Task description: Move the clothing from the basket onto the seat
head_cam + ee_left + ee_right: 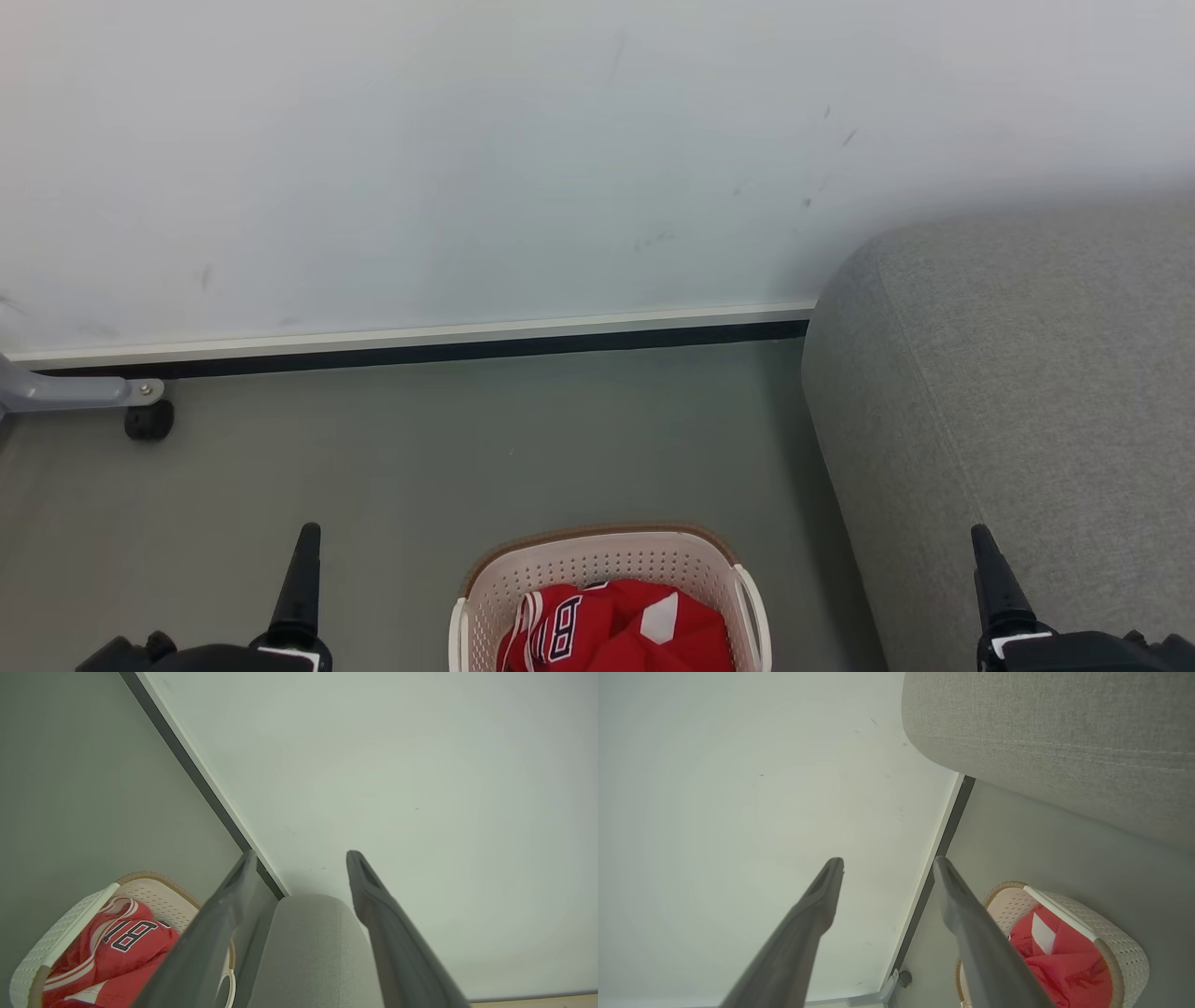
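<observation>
The head view's bottom edge cuts off the basket (607, 563) and the clothing (624, 637) in it.

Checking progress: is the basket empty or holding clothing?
Not empty: red clothing lies bunched inside the basket.

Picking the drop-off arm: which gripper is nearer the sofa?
Right. In the head view the right gripper shows in front of the sofa; the left gripper is over the floor, on the basket's far side from it.
</observation>
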Tool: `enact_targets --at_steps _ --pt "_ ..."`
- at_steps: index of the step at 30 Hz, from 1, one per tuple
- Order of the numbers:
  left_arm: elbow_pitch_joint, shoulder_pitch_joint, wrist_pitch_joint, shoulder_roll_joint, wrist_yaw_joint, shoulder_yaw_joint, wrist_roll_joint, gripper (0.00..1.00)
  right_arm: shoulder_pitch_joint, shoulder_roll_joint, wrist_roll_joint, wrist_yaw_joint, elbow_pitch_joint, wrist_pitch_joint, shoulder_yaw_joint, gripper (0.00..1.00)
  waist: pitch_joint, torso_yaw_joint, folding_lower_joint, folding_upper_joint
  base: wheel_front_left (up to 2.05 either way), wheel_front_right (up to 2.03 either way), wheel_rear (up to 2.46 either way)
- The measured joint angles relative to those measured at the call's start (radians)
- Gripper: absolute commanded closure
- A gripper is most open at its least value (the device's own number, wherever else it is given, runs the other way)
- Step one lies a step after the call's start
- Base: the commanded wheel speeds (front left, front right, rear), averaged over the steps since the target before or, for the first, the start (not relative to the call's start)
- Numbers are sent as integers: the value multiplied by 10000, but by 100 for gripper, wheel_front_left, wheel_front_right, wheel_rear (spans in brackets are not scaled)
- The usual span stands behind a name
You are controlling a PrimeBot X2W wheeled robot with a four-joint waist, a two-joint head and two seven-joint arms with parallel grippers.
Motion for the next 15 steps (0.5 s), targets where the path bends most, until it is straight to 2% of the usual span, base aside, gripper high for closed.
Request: enact_targets --at_steps 15 --pt "-399 107 -512 360 370 -566 2627 0 41 -362 -2326 -316 -192 -497 1045 0 -59 -29 0 0 0 0 0"
